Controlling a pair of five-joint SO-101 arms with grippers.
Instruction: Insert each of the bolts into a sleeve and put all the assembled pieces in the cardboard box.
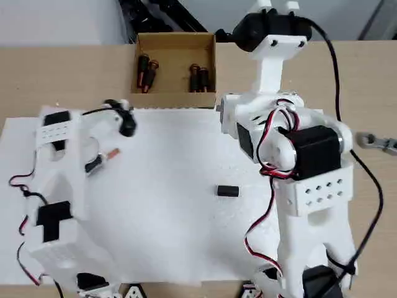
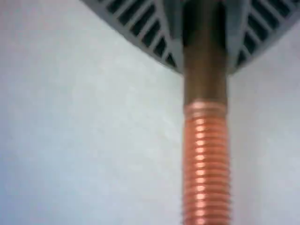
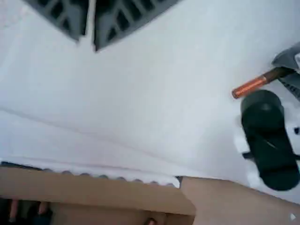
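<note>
Sleeve [image 1: 227, 190] alone on white sheet [image 1: 167, 149] — open all round; cardboard box [image 1: 173, 74] top unobstructed.

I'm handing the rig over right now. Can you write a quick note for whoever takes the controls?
Left gripper: shut on a bolt, held above the white foam pad.
Right gripper: shut and empty, over the pad near the cardboard box.
One loose sleeve lies mid-pad.
Done: what look like four assembled pieces lie in the box.
Left: insert the held bolt into the sleeve, then box it.
</note>
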